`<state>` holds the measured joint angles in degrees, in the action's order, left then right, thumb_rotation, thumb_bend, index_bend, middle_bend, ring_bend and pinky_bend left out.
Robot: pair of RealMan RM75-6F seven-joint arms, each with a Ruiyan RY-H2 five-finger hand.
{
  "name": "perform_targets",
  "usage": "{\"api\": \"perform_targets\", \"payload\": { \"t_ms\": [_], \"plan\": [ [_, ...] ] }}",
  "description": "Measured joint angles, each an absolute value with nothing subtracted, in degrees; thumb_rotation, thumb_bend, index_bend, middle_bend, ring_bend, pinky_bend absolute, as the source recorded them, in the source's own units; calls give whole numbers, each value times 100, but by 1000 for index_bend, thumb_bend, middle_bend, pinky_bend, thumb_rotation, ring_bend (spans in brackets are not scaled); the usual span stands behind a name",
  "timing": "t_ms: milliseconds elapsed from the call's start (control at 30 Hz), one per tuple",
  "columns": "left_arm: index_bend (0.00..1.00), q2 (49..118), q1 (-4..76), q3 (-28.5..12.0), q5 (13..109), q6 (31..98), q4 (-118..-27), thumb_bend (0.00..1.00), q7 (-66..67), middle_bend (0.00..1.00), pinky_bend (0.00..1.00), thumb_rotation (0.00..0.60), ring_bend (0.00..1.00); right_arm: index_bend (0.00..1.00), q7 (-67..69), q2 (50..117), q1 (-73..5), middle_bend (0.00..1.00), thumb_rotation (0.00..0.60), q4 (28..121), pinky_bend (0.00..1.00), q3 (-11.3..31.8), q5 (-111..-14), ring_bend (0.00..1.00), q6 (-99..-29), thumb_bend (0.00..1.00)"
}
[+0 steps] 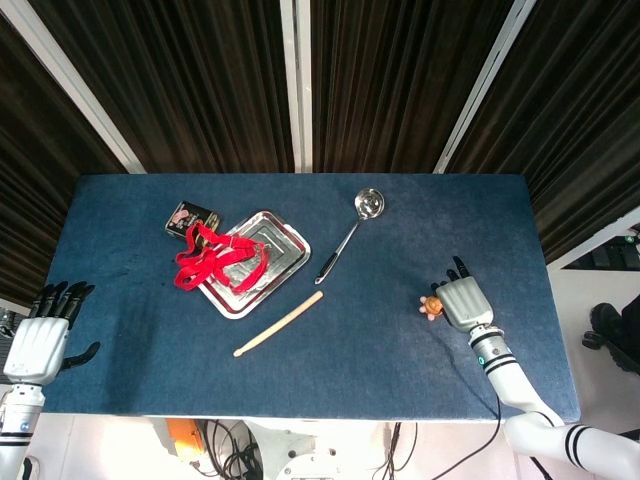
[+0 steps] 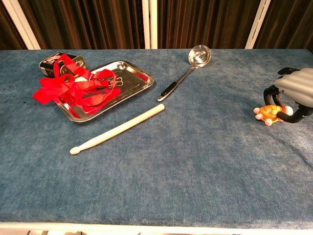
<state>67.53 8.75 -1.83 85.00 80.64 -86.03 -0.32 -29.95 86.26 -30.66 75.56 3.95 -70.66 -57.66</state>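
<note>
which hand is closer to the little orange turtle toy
Right. The right hand is over the turtle toy, fingers curled around it. The left hand is over the table's far left edge.

Head cam overhead; chest cam low, frontal; same table [image 1: 400,345].
</note>
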Motion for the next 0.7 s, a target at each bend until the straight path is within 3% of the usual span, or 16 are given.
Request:
{"api": "perform_targets", "payload": {
  "t_ms": [100, 167, 333, 400, 500, 533, 600, 700],
  "plan": [
    [101, 6748, 871, -184, 8509, 8078, -8589, 207, -60, 84, 0, 600, 0, 955, -2881, 8742, -3049, 797, 600, 7412, 6, 383, -7222, 421, -5915, 474],
    [101, 6747, 869, -182, 8514, 8079, -8579, 208, -78, 84, 1, 600, 0, 997, -2773, 8799, -3035, 850, 600, 7323, 18, 378, -7337, 460, -6017, 507],
    [101, 6752, 871, -177, 8520, 8070, -8560, 207, -102, 84, 5, 600, 0, 987, -2589, 8877, -2977, 857, 600, 7142, 23, 362, -7497, 468, -6171, 484],
    [101, 6753, 872, -177, 8523, 8072, -8560, 207, -101, 84, 5, 600, 0, 855, -2588, 8841, -2969, 745, 600, 7169, 10, 352, -7470, 394, -6124, 396],
    [101, 6750, 873, -178, 8528, 8075, -8567, 207, -92, 84, 5, 600, 0, 366, -2688, 8687, -2979, 388, 600, 7328, 0, 338, -7329, 128, -5924, 302],
    [101, 6749, 874, -177, 8530, 8075, -8572, 208, -86, 84, 6, 600, 0, 271, -2729, 8626, -2984, 315, 600, 7407, 0, 340, -7267, 77, -5867, 290],
    [101, 6748, 874, -176, 8532, 8074, -8581, 208, -77, 84, 6, 600, 0, 136, -2807, 8484, -2992, 196, 600, 7605, 0, 351, -7142, 10, -5775, 271],
    [101, 6748, 877, -176, 8529, 8068, -8591, 207, -59, 84, 6, 600, 0, 60, -2829, 8280, -3006, 133, 600, 7882, 0, 369, -7044, 0, -5685, 251]
  ]
}}
